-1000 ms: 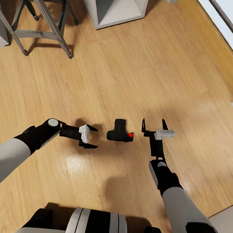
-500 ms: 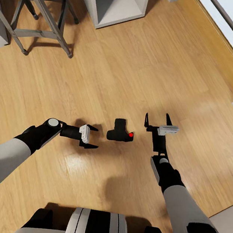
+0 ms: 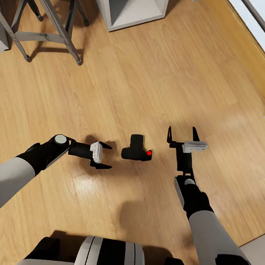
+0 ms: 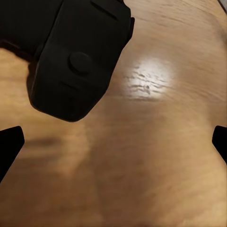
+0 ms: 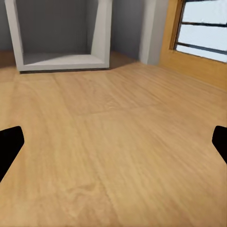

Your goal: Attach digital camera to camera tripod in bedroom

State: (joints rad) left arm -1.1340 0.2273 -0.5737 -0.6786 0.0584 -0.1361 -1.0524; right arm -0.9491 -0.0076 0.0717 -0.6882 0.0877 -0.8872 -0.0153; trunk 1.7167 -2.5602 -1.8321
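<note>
digital camera (image 3: 137, 149) on wood floor (image 3: 166, 82) between two spread end effectors

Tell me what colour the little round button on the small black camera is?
Bright red. The button on the small black blocky camera shows best in the head view.

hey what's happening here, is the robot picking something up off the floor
Not yet. The digital camera lies on the wood floor between the two arms, untouched. The left gripper is open, low beside the camera, which looms close in its wrist view. The right gripper is also open, on the camera's other side and pointing away from it. A stool stands farther off, next to a white shelf unit.
</note>
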